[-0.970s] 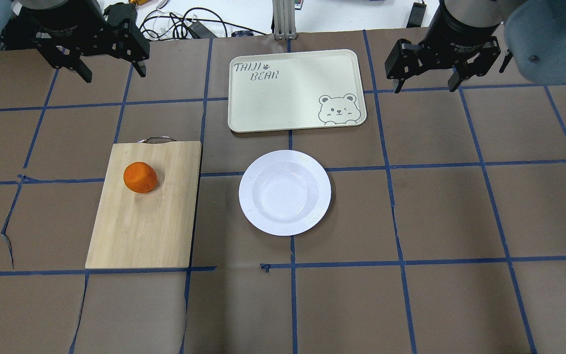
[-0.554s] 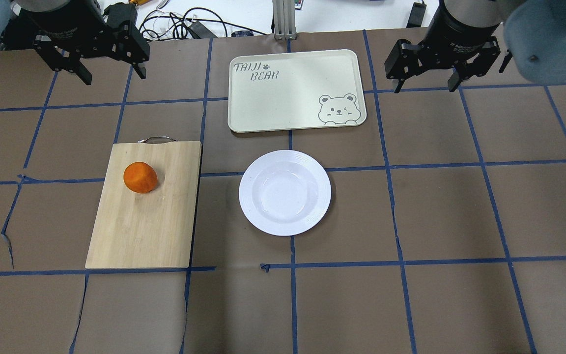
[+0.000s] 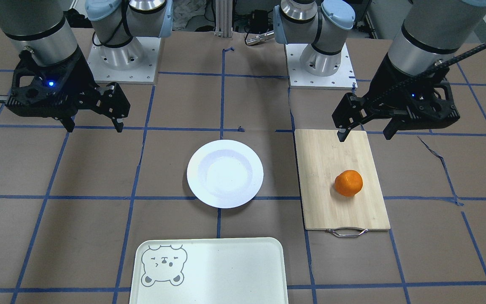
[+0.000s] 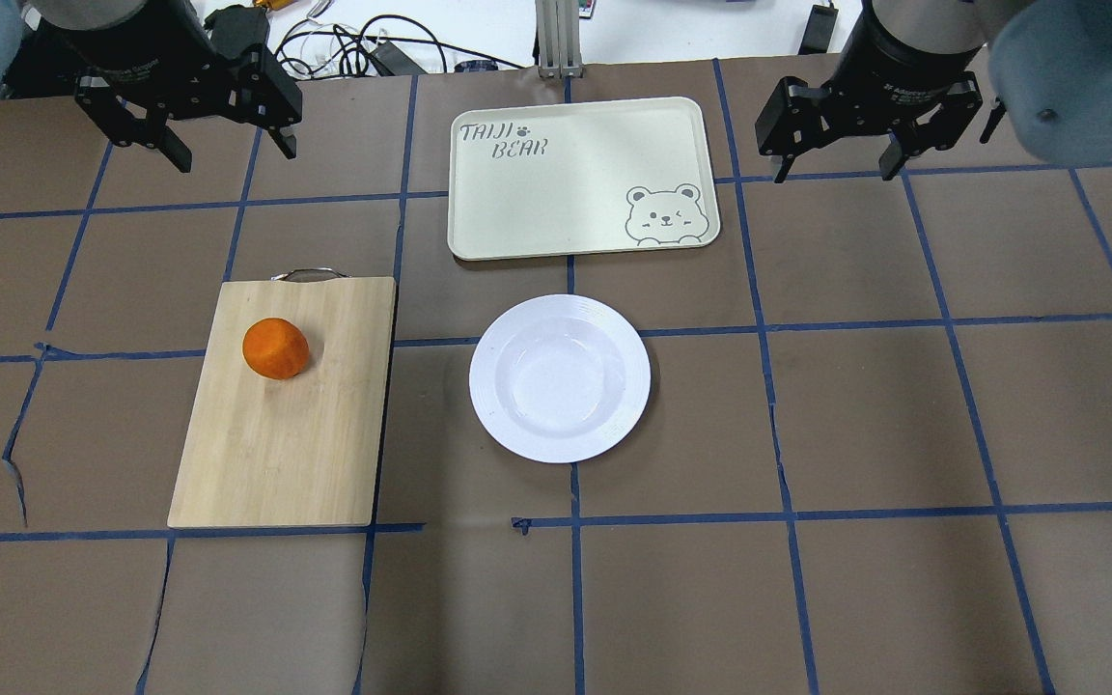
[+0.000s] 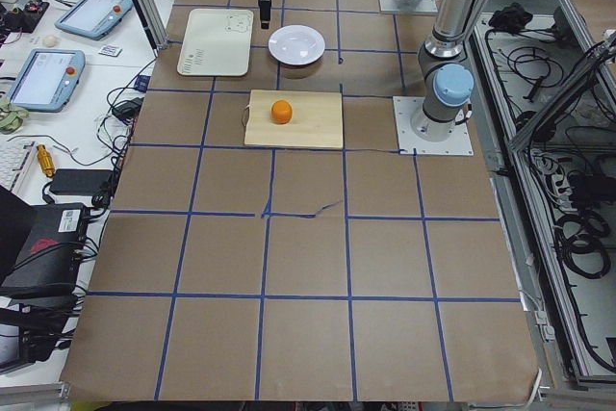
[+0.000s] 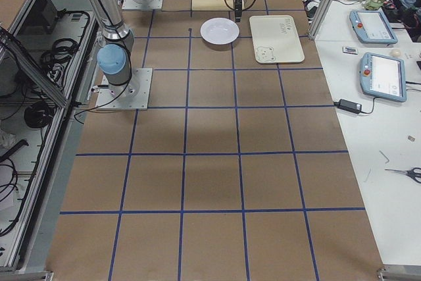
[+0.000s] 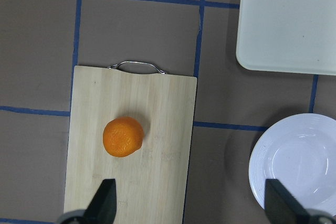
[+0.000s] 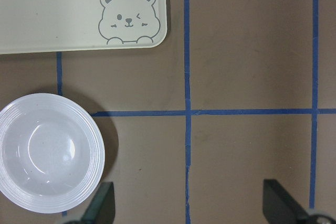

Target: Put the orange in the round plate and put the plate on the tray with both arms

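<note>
Tray (image 4: pixel 575 154) is lying flat on the far side of the table (image 4: pixel 903 405), its long axis running left to right and its bear face in the near right corner as the robot sees it. Bamboo cutting board (image 4: pixel 276 444) is lying on the robot's left, long axis pointing away from the robot, metal handle (image 4: pixel 308 274) at the far end. Round plate (image 4: pixel 488 378) is sitting right of the board, on the robot's side of the tray, touching neither. Orange (image 4: pixel 276 348) is resting on the board's far half, well apart from the plate. Left gripper (image 4: pixel 234 154) and right gripper (image 4: pixel 835 175) are hovering with jaws spread wide, gripping nothing.
</note>
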You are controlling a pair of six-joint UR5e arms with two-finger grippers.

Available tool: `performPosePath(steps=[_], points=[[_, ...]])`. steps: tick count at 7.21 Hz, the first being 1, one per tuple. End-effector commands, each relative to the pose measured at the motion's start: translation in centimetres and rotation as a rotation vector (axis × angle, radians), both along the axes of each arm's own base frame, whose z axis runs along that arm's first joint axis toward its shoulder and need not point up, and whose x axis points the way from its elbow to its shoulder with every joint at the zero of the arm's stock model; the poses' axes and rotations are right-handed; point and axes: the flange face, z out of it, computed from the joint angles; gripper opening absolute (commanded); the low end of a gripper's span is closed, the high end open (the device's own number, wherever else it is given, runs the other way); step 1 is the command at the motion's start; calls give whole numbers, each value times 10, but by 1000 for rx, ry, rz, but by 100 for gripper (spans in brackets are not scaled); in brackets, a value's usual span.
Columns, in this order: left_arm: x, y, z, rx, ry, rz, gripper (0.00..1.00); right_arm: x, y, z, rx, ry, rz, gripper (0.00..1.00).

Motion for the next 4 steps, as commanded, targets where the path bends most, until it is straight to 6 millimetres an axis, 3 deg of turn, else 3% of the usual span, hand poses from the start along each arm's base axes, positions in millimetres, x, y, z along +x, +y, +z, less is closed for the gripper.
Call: performPosePath(steps=[1,4], points=[[0,1,0,0,-1,-4,100,-1,0,0,-1,0,-1,100],[0,2,0,1,0,-3,100,-2,-1,0,-2,0,-3,100]])
